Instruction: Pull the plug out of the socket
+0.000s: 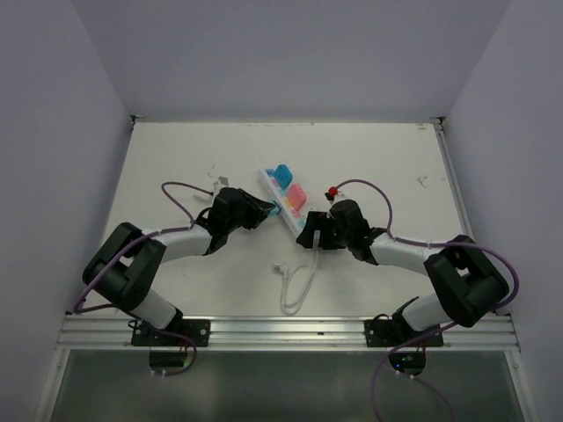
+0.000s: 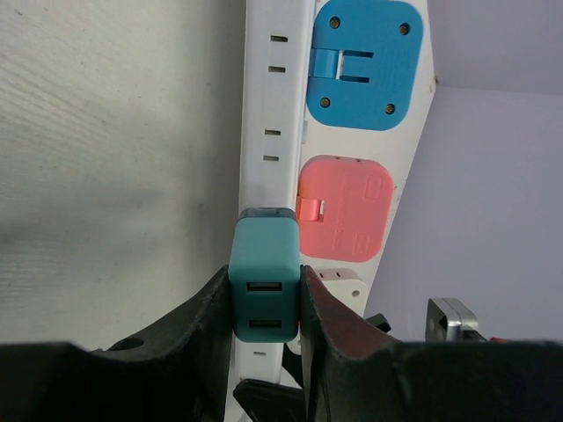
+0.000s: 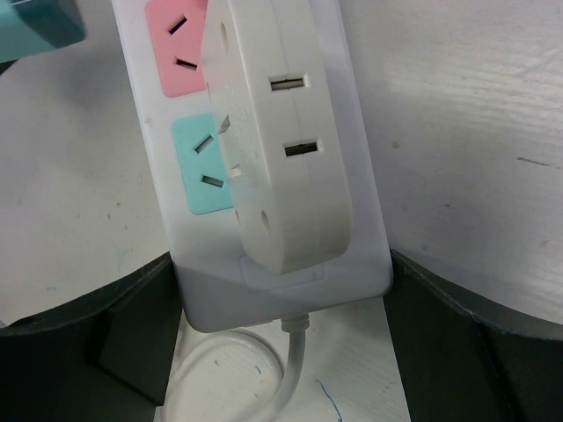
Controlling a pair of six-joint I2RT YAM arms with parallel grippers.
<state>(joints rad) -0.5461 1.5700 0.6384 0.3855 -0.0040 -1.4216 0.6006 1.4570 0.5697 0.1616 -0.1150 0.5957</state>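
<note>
The socket is a long white power strip lying slantwise mid-table, with a thin white cord looping toward me. The plug is a teal USB charger. My left gripper is shut on its sides, at the strip's side face. I cannot tell whether its prongs still sit in an outlet. My right gripper is closed across the strip's cord end, one finger against each long edge. In the top view the left gripper and right gripper meet at the strip.
Blue and pink adapters sit in the strip's upper outlets, and a white multi-outlet block sits near the cord end. A small white piece sits on my left arm. Walls enclose the table on three sides.
</note>
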